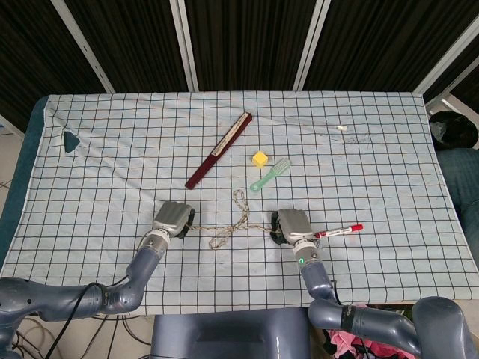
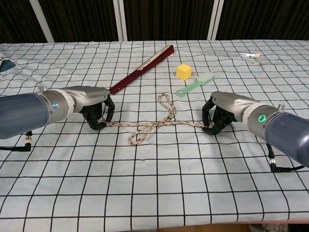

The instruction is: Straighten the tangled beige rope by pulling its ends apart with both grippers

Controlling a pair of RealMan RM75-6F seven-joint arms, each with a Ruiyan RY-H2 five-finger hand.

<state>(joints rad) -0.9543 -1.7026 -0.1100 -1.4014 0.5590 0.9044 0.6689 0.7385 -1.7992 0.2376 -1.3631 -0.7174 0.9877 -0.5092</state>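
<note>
Braided, rough beige rope (image 2: pixel 152 126), creased matt checked tablecloth (image 2: pixel 154 183), glossy plastic green comb (image 2: pixel 195 85), smooth yellow cube (image 2: pixel 183 71), satin grey hand shells.

Both arms are showing smooth blue-grey shells. The left hand (image 2: pixel 91 104) is wearing a silver-grey back plate over black fingers (image 2: pixel 108 113); the right hand (image 2: pixel 223 110) is looking the same. A green ring light (image 2: pixel 262 118) is glowing on the right wrist. A thin black cable (image 2: pixel 14 148) is trailing under the left forearm.
</note>
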